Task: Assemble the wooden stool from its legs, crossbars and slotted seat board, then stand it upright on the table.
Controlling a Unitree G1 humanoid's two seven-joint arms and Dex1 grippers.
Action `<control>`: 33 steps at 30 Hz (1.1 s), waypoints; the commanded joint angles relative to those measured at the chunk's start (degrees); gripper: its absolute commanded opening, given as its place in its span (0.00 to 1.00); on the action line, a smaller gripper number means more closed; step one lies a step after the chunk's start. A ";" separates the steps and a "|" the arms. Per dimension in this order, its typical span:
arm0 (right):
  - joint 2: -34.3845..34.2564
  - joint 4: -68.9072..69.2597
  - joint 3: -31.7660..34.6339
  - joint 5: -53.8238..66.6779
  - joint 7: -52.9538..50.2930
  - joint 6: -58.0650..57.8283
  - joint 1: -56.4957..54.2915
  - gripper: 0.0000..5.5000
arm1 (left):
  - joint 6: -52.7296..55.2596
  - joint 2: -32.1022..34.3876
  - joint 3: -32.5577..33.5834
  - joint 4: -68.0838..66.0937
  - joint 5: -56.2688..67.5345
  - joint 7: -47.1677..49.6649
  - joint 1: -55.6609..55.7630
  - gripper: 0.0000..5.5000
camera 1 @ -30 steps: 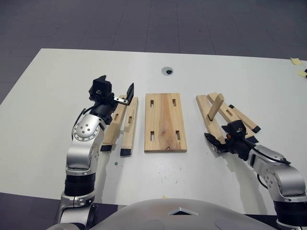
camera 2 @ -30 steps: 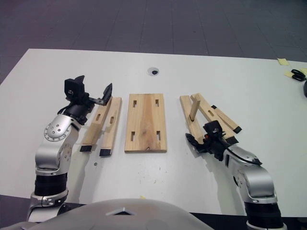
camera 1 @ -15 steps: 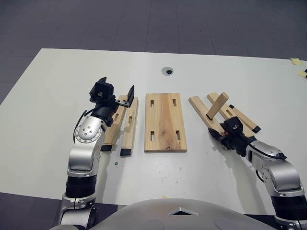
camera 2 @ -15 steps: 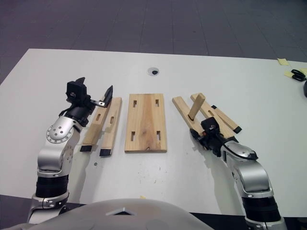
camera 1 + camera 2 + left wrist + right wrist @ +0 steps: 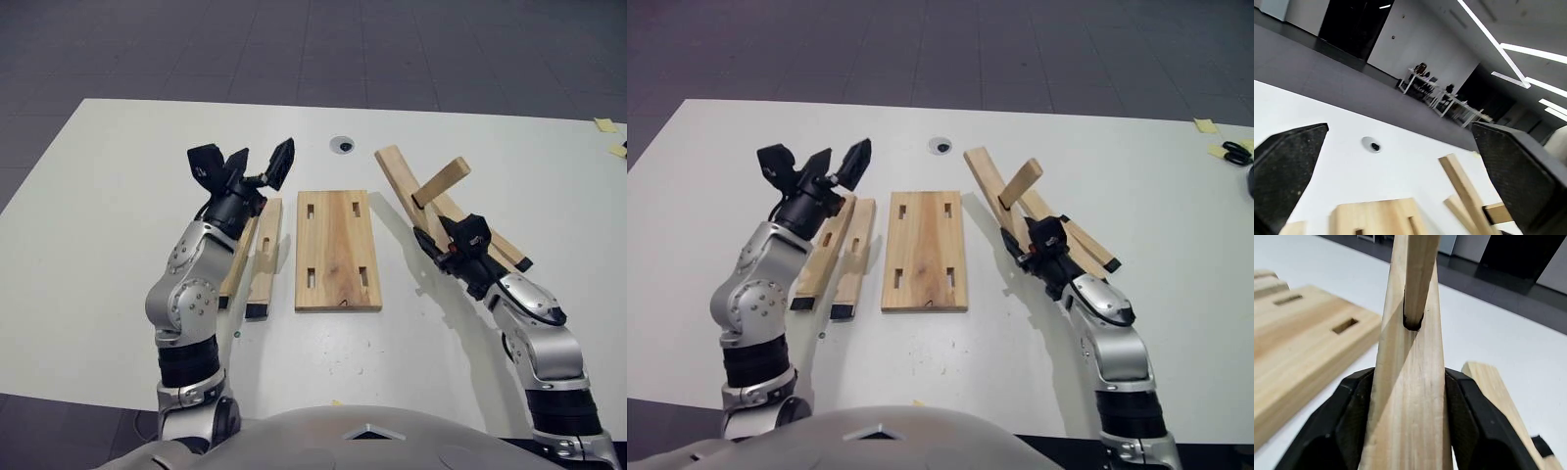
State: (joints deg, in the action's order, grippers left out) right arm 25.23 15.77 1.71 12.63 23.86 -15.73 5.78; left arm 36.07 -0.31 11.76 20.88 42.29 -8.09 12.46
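A: Where on the tabletop [image 5: 118,196] did the slotted seat board [image 5: 337,250] lie?
B: Flat, between the pincers. The right pincer [image 5: 446,245] was clamped on a tilted leg [image 5: 397,181] bearing a crossbar [image 5: 441,182]. The left pincer [image 5: 245,166], fingers apart, hung above two legs [image 5: 250,259].

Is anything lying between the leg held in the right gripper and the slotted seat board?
Nothing visible does. The right gripper holds the leg, with its crossbar plugged in, tilted up beside the seat board, and bare table lies between them.
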 commanded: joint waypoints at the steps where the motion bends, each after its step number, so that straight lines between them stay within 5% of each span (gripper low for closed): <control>1: -5.16 2.76 -3.30 0.13 2.54 13.81 -4.31 0.38 | 8.23 -3.70 9.18 -4.00 30.00 13.74 6.55 0.98; 9: -8.82 5.56 -10.63 -2.52 3.89 19.47 -4.36 0.38 | 12.10 0.72 6.90 -8.15 48.50 27.01 9.43 0.98; 18: -12.69 6.92 -13.82 -4.68 0.21 19.29 -3.34 0.38 | 13.57 10.58 3.29 -7.16 53.89 26.04 12.09 0.98; 24: -14.30 7.59 -11.25 -2.70 -2.29 18.11 -2.80 0.38 | 8.55 19.16 -4.30 -5.36 26.13 16.75 7.26 0.98; 33: -12.81 7.08 -9.75 -3.54 -2.53 16.55 -1.11 0.38 | 13.26 23.40 -2.11 1.72 36.10 -3.61 7.17 0.98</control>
State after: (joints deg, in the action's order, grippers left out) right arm 11.89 22.39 -8.95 9.12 21.71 1.40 3.77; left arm 47.91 19.92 8.68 21.30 77.67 -8.43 18.41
